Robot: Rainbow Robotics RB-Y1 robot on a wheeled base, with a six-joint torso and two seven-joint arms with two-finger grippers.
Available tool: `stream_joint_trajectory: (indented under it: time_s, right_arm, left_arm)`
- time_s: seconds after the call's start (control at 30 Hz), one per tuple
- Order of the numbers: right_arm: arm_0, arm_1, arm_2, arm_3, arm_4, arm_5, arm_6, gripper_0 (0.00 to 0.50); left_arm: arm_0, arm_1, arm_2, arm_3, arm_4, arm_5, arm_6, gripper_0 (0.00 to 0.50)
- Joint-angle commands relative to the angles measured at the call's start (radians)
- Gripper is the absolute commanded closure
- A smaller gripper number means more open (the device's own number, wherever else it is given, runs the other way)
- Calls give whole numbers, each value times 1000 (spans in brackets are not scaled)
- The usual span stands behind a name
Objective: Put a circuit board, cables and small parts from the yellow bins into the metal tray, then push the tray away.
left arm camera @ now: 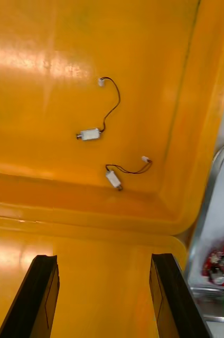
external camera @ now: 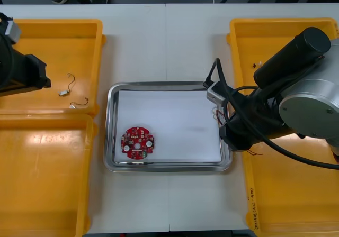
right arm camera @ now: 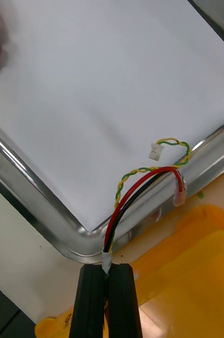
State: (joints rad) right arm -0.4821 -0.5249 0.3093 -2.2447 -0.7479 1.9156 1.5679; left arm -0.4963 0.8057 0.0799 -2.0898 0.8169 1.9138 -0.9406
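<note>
At shiny metal tray's right rim — right gripper pinching red, black and yellow cable bundle; round red circuit board inside, near left. Left gripper spread wide over far-left yellow plastic bin.

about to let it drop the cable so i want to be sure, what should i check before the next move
1. Right hand shut on the red and yellow cable: ok.
2. Whole cable over the metal tray's inside: not ok, its red loop hangs across the rim.
3. Right hand past the rim: not ok, it is outside the tray's corner.
4. Drop spot free of the circuit board: ok.
5. Left hand out of the way: ok, open over a yellow bin.
</note>
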Motion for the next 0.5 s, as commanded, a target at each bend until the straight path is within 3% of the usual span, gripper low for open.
stream_joint_trajectory:
  time_s: [0.03, 0.3, 0.5]
  right_arm:
    - [-50, 37, 62, -9, 56, 4, 115, 500]
    - [-73, 54, 157, -7, 140, 4, 235, 500]
    - [-102, 115, 185, 63, 159, -3, 348, 500]
  left_arm:
    - [-1, 38, 26, 88, -36, 6, -112, 0]
    - [-90, 38, -5, 215, -55, 6, -144, 0]
    - [-212, 38, -106, 373, -62, 6, -150, 0]
